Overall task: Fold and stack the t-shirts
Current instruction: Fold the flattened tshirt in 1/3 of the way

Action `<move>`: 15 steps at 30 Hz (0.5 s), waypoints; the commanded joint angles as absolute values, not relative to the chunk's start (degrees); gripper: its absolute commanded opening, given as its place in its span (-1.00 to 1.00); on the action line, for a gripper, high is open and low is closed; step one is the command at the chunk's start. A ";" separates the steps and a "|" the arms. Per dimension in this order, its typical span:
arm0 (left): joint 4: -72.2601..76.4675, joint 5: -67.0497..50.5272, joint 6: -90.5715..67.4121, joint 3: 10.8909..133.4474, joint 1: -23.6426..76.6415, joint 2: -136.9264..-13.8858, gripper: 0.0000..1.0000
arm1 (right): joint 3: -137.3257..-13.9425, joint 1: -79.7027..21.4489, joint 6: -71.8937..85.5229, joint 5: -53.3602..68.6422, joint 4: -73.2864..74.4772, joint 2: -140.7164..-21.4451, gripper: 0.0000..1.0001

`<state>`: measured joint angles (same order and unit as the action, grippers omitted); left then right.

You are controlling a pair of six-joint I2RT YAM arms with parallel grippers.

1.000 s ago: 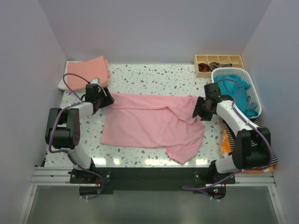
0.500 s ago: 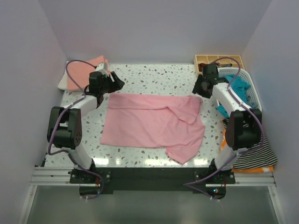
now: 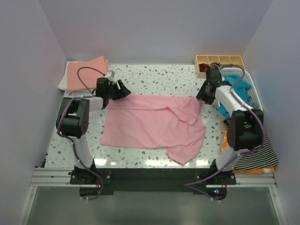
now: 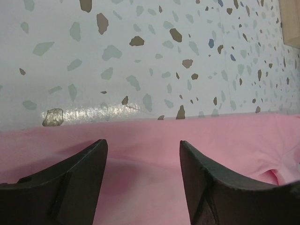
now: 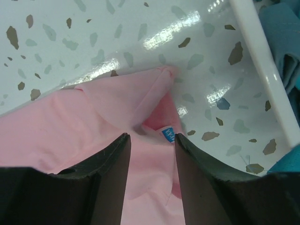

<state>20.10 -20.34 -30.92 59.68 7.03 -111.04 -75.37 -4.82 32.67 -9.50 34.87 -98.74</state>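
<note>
Step in hand: judged to be the first fold of the pink t-shirt (image 3: 152, 124), with a grasp being set up at its two far corners.
Pink t-shirt: laid nearly flat mid-surface, far right corner doubled over.
Left hand (image 4: 141, 145): held wide over the far hem, nothing gripped.
Right hand (image 5: 151, 138): fingers parted, set astride the doubled corner by a small blue label (image 5: 168, 133), nothing pinched.
Next move: both hands would need to be lowered and closed on the hem together, so the edge is lifted evenly.
Stack: a folded salmon-orange t-shirt (image 3: 86, 71) lies far left.
Waiting: a teal t-shirt (image 5: 281, 28) sits in the basket (image 3: 234, 70).
</note>
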 commanded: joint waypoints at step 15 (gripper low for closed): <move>24.17 -21.27 -29.71 60.73 6.77 -112.76 0.34 | -59.78 4.57 44.28 7.20 6.17 -94.49 -0.06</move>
<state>21.58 -20.86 -30.85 59.68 7.03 -113.14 -62.92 2.35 39.18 1.45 16.93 -98.08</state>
